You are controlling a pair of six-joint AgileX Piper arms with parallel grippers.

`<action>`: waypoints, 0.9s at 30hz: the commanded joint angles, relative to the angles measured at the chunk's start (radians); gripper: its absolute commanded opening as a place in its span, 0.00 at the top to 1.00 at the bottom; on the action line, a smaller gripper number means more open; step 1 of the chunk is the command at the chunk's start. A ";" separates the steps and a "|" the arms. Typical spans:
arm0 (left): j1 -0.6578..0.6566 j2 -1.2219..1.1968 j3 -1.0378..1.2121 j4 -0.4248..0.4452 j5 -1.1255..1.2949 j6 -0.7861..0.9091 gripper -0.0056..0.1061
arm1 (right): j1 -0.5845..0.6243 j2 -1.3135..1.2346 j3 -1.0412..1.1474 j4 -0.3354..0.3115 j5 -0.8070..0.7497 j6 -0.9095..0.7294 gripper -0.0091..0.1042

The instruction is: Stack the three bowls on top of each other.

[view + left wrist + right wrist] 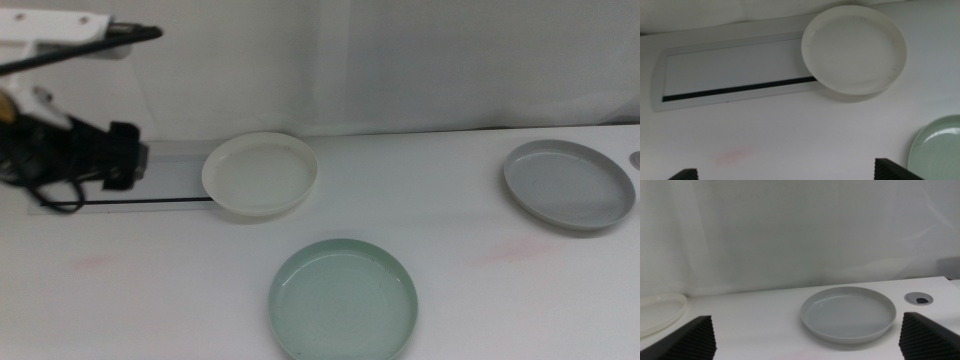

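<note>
The left gripper (125, 160) hangs at the frame's upper left beside the white bowl (260, 174), fingers spread wide and empty. The right gripper (807, 352) (out of the middle view) is equally open and empty, facing the grey bowl (568, 184); the mint green bowl (342, 299) sits bottom centre.

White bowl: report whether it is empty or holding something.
Empty. The white bowl shows a bare inside in the left wrist view, upright, nothing stacked in it.

Three bowls (341, 298) on white table (180, 290)

White table (480, 300) before pale curtain (420, 60).
</note>
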 commanded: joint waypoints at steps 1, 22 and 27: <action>0.003 0.060 -0.046 -0.006 -0.025 -0.010 0.13 | 0.002 -0.023 0.041 -0.014 -0.015 -0.003 0.01; 0.132 0.766 -0.634 -0.171 -0.009 0.064 0.13 | 0.002 -0.023 0.041 -0.014 -0.022 -0.003 0.01; 0.130 0.902 -0.685 -0.197 -0.039 0.069 0.13 | 0.002 -0.023 0.041 -0.014 -0.024 -0.003 0.01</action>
